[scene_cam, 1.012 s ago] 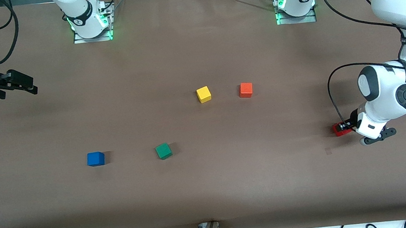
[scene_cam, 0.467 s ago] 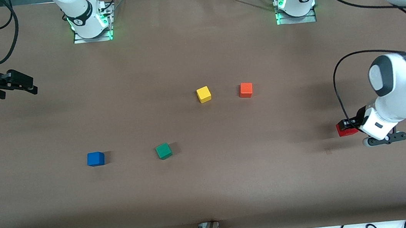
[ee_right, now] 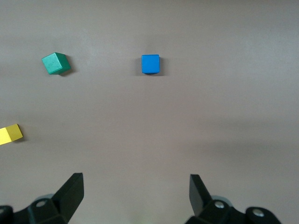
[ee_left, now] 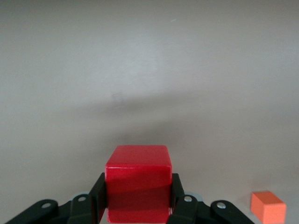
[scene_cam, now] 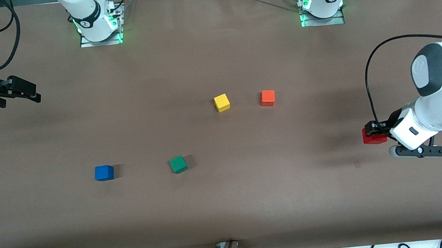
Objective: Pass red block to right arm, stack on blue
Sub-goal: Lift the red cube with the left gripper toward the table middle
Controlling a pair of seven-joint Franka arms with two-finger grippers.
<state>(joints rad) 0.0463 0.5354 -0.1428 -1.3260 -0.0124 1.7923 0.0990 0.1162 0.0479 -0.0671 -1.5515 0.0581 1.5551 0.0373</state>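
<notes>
Red block [scene_cam: 373,137] clamped between the left gripper [scene_cam: 375,132] fingers [ee_left: 180,200], over bare brown desk [scene_cam: 255,195] at the left arm's end. Right gripper [scene_cam: 27,92] waits, fingers [ee_right: 70,191] wide apart, over its own end. Blue block [scene_cam: 104,172] sits beside green block [scene_cam: 178,164]; yellow block [scene_cam: 221,102] and orange block [scene_cam: 267,97] farther from the camera, all well apart.

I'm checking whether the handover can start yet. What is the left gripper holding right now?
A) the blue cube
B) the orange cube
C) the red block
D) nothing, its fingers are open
C: the left wrist view shows the left gripper shut on the red block, one black finger against each side, and the front view shows that block at the gripper's tip, lifted over the left arm's end of the table.
</notes>
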